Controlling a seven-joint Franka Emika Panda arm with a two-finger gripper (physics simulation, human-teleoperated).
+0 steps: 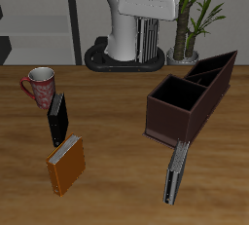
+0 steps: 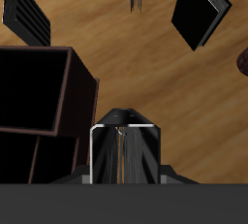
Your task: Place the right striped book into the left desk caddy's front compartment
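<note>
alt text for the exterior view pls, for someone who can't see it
A wooden table holds a dark brown desk caddy with open compartments, with a thin striped book lying just in front of it. Across the table are an orange book, a black book and a patterned mug; the robot's white base stands behind.

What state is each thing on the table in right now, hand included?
Red-and-white patterned mug: upright.
Plain black book: shut, propped up on edge.
Orange book: shut, standing on edge.
Dark brown desk caddy: upright, nothing visible inside.
Thin dark-grey striped book: on the table by the caddy's front end, not in it.
Hand: open or shut unclear.
</note>
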